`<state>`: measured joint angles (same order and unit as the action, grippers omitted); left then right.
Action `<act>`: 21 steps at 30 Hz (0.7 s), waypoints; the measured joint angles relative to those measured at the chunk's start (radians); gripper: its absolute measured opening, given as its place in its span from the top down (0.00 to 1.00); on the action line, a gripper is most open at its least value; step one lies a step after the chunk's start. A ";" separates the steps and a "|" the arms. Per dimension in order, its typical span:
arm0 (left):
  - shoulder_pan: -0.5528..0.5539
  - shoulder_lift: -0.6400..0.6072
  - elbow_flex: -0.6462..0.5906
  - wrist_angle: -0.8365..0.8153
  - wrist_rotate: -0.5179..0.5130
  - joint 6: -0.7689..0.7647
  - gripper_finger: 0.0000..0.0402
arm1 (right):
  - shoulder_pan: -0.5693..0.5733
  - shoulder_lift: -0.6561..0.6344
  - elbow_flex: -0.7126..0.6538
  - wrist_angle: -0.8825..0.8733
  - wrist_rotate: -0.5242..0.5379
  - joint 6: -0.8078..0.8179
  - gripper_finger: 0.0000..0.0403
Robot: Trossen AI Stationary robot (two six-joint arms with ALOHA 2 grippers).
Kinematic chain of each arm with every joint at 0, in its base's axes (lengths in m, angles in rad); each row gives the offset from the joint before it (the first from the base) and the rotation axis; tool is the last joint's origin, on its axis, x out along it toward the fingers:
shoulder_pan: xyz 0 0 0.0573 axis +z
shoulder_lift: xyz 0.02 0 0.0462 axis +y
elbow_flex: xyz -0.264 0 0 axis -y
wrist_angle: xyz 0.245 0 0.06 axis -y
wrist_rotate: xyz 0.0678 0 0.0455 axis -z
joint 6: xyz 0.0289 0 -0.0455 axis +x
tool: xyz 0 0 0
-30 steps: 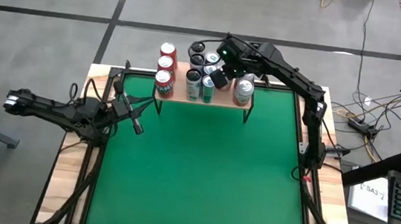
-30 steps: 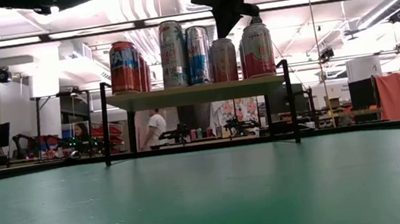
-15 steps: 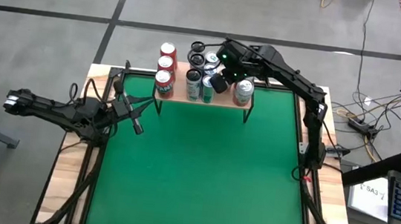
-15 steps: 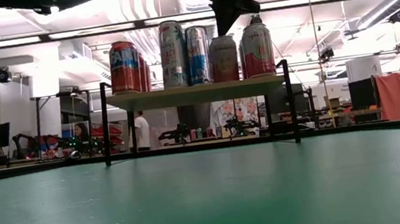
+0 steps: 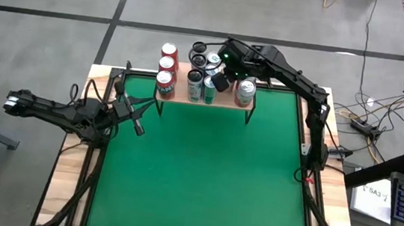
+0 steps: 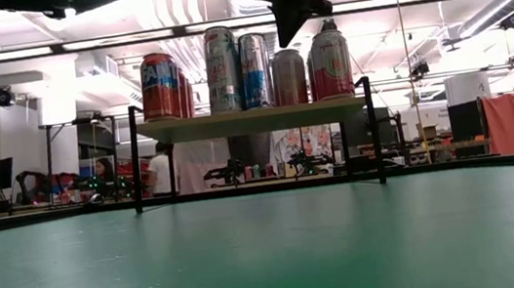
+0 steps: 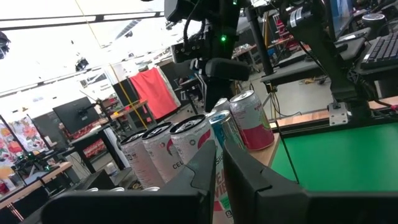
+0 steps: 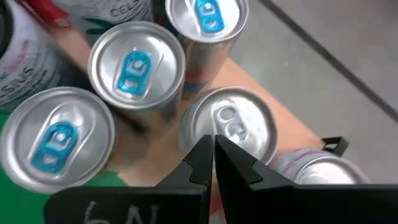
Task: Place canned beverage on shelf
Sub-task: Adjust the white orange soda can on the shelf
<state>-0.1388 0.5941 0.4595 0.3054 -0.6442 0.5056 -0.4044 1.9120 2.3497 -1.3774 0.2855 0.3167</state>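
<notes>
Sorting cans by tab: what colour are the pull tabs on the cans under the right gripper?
Blue on three cans; a fourth's is plain silver. Right wrist view.

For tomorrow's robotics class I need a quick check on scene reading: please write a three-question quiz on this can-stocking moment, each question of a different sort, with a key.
1. True or false: the right tool is shut and holds no can.
2. Multiple choice: where is the left tool? A) above the shelf; B) over the green table near its left edge, away from the shelf; C) out of view.
3. Short answer: in the right wrist view, what colour are the pull tabs of the three cans beside the silver-tabbed can?

Key: 1 true; 2 B; 3 blue.
</notes>
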 joint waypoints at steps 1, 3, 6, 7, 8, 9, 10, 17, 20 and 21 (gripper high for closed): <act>0.000 0.000 0.000 0.000 0.000 -0.001 0.97 | -0.001 0.001 0.000 0.005 0.009 -0.009 0.98; 0.000 0.000 0.000 0.000 0.000 -0.004 0.97 | -0.001 0.001 0.000 0.021 0.031 -0.017 0.98; 0.000 0.000 0.000 0.000 0.000 -0.006 0.97 | -0.010 -0.003 0.000 0.068 0.038 -0.030 0.98; 0.000 0.000 0.000 0.000 0.000 -0.006 0.97 | -0.015 -0.004 0.000 0.085 0.038 -0.037 0.98; 0.000 0.000 0.000 0.000 0.000 -0.006 0.97 | -0.022 -0.004 0.000 0.101 0.038 -0.040 0.98; 0.000 0.000 0.000 0.000 0.000 -0.006 0.97 | -0.031 -0.004 0.000 0.114 0.038 -0.045 0.98; 0.000 0.000 0.000 0.000 0.000 -0.006 0.97 | -0.039 -0.001 0.000 0.127 0.039 -0.049 0.98; 0.000 0.000 0.000 0.000 0.000 -0.006 0.97 | -0.095 0.034 0.000 0.136 0.023 -0.071 0.98; 0.000 0.000 0.000 0.000 0.000 -0.006 0.97 | -0.103 0.040 0.000 0.135 0.000 -0.082 0.98; 0.000 0.000 0.000 0.000 0.000 -0.006 0.97 | -0.104 0.041 0.000 0.134 -0.009 -0.082 0.98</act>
<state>-0.1390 0.5941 0.4595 0.3054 -0.6444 0.4995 -0.5081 1.9530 2.3497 -1.2433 0.2763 0.2348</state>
